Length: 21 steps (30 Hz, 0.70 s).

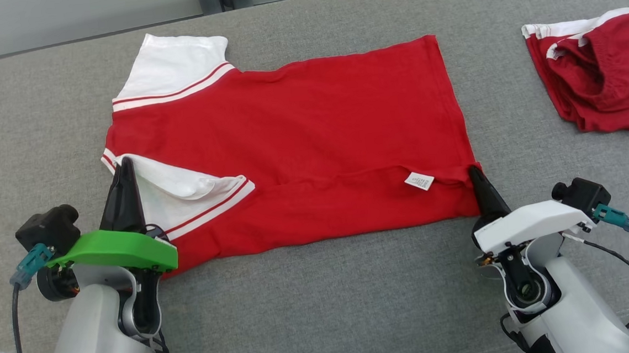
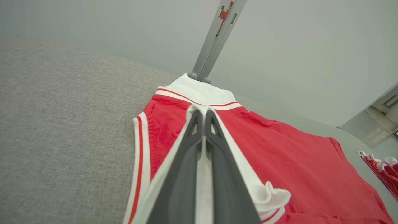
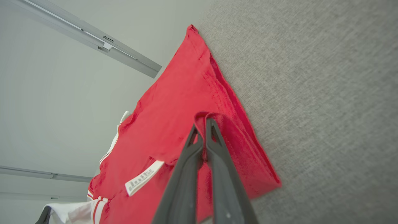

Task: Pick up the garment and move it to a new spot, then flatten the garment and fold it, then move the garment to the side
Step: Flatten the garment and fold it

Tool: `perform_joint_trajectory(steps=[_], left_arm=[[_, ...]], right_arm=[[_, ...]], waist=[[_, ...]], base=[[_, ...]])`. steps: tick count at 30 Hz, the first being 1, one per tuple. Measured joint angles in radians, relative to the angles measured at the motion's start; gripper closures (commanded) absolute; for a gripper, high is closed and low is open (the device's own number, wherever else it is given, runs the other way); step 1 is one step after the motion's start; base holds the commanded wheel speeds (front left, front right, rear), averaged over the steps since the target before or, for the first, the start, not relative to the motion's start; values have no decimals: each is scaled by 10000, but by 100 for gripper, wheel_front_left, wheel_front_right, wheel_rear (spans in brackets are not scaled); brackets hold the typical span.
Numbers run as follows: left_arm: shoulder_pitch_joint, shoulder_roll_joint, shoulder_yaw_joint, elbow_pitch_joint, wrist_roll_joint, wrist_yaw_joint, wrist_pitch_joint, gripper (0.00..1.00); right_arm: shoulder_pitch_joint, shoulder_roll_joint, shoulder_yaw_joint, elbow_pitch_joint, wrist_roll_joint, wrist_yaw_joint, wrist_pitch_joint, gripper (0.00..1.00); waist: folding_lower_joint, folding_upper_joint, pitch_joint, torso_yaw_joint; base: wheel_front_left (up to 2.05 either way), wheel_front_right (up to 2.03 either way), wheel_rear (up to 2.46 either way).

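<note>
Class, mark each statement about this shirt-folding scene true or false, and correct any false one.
1. The left gripper is shut on the shirt's white sleeve. True.
2. The right gripper hangs open above the shirt. False: it is shut, pinching the shirt at a red corner.
3. A white label shows close to the right gripper. True.
4. The second red garment lies on top of the shirt. False: it lies apart from the shirt, off to the right.
</note>
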Motion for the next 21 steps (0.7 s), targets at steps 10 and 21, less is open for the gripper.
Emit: perform_joint_trajectory(steps=[10, 21], left_arm=[[-367, -194, -33, 663, 102, -182, -42, 99], [-1575, -205, -276, 2314, 242, -259, -56, 0]], right_arm=[[-525, 0, -98, 899, 81, 0, -339, 0], [-616, 4, -176, 416, -943, 0, -1126, 0]], waist=[[0, 0, -60, 142], [0, 0, -33, -145]], base=[[0, 0, 0], [0, 0, 0]])
